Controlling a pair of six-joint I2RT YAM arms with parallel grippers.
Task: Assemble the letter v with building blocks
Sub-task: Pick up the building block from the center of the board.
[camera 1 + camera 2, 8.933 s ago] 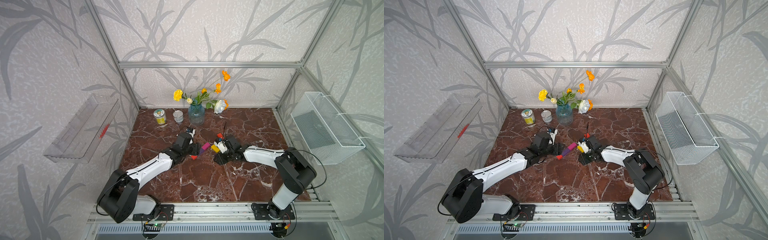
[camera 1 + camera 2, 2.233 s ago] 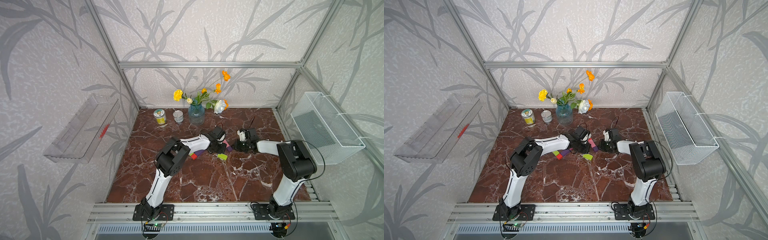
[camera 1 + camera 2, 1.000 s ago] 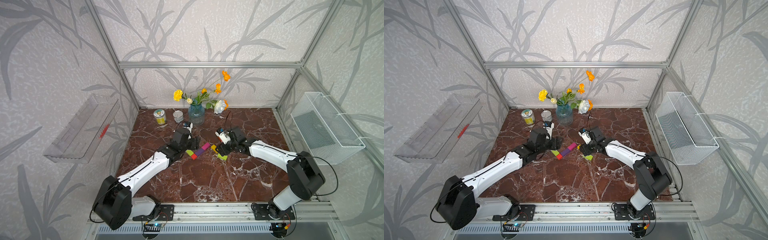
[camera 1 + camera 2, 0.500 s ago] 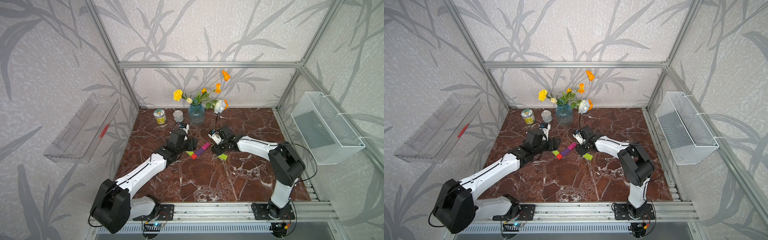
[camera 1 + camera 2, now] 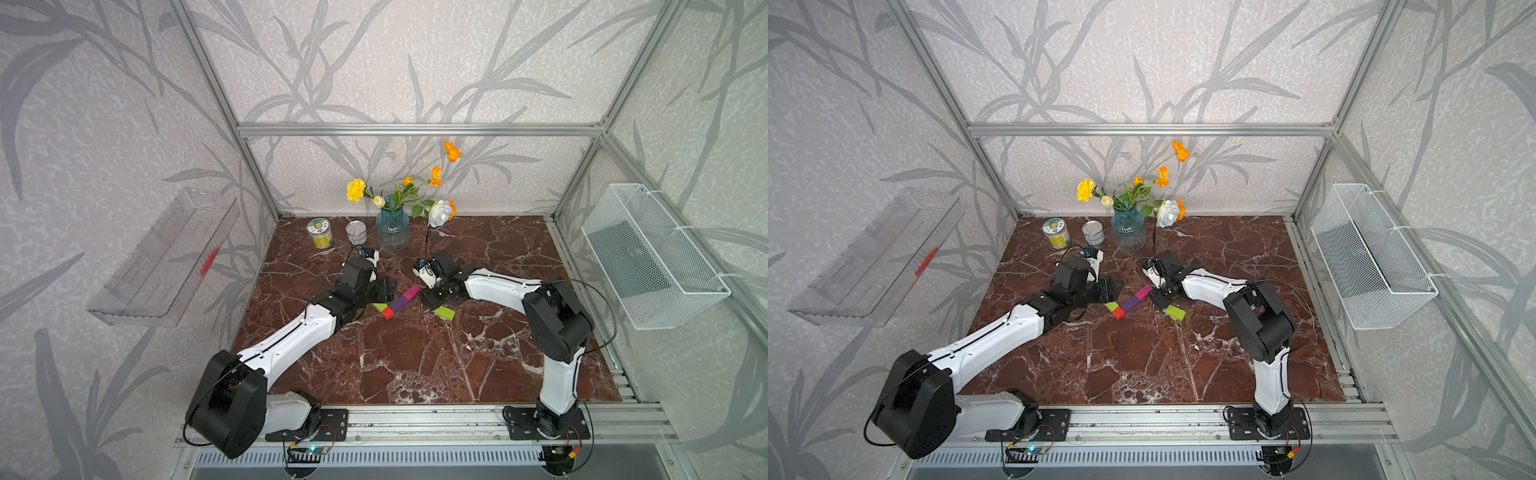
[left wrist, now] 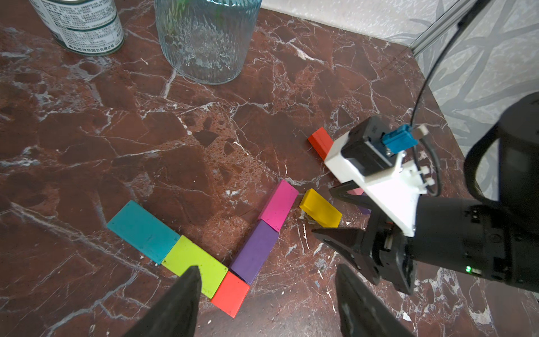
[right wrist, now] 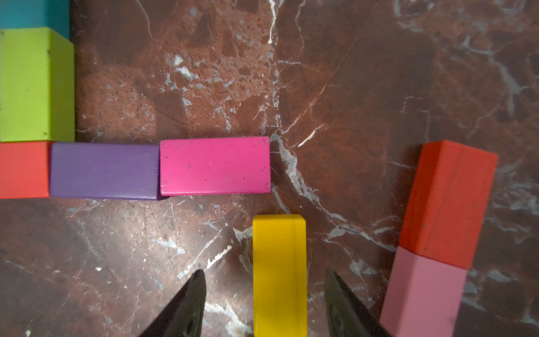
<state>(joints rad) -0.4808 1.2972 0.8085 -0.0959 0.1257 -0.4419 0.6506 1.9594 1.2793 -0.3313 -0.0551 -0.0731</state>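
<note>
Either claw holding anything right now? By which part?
Nothing is held. The right claw straddles the long sides of the yellow rectangular block, with a gap showing on each side. The left claw is open and empty.

The yellow block (image 7: pixel 279 291) lies between the spread jaws of the right gripper (image 7: pixel 264 270), a gap either side; the pink bar (image 7: pixel 423 297) and red bar (image 7: pixel 449 201) crowd one jaw, and the magenta bar (image 7: pixel 215 165) lies just ahead. The vase (image 5: pixel 392 230) and cans (image 5: pixel 320 233) line the back; the front tabletop (image 5: pixel 415 365) is bare.
</note>
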